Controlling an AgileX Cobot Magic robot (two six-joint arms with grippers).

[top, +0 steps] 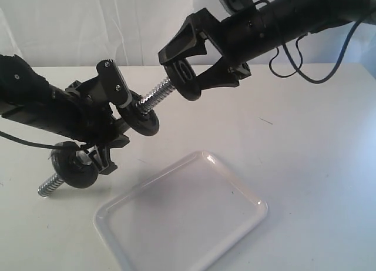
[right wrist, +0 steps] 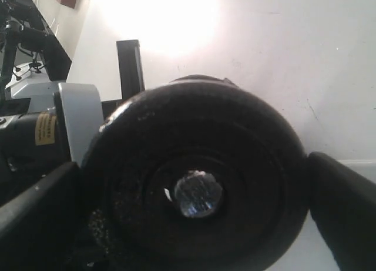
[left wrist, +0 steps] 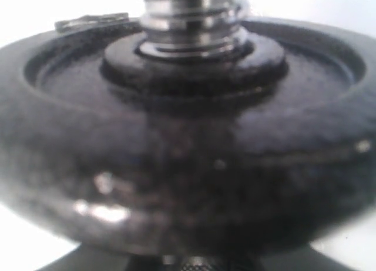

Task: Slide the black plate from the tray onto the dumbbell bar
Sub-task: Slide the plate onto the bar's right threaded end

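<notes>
The right gripper (top: 183,72) is clamping the black plate (top: 189,83) across its thick rim at the 1 o'clock tip of the dumbbell bar (top: 154,96) (bar end showing through the centre hole), well clear of the tray (top: 188,218) at 6 o'clock. The left gripper (top: 111,115) is gripping the bar's middle, jaws closed on it, holding it tilted. I'm judging this disc heavy, rigid and slick, so opposite rim points are looking the safest hold.

Black plate (top: 185,77) at dumbbell bar (top: 154,97) (aloft)
</notes>
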